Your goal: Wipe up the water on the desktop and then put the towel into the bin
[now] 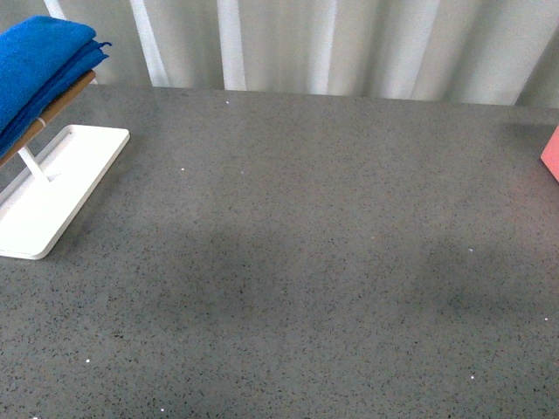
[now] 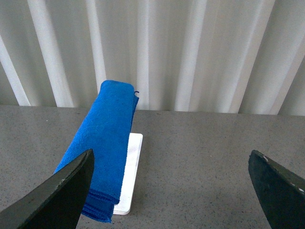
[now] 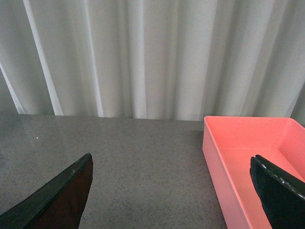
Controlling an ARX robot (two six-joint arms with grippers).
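Observation:
The blue towel (image 1: 39,65) hangs folded over a wooden rod of the white rack (image 1: 52,192) at the desktop's (image 1: 297,262) far left. In the left wrist view the towel (image 2: 102,143) lies ahead of my open left gripper (image 2: 176,191), towards one finger, and the gripper is empty. The salmon-pink bin (image 1: 552,153) shows only as a corner at the right edge of the front view. In the right wrist view the bin (image 3: 252,162) is open-topped and empty, and my open right gripper (image 3: 174,195) hangs empty beside its wall. Neither arm shows in the front view. I see no water.
A white pleated curtain (image 1: 349,44) runs along the desktop's far edge. The rack's flat white base (image 2: 131,171) sits under the towel.

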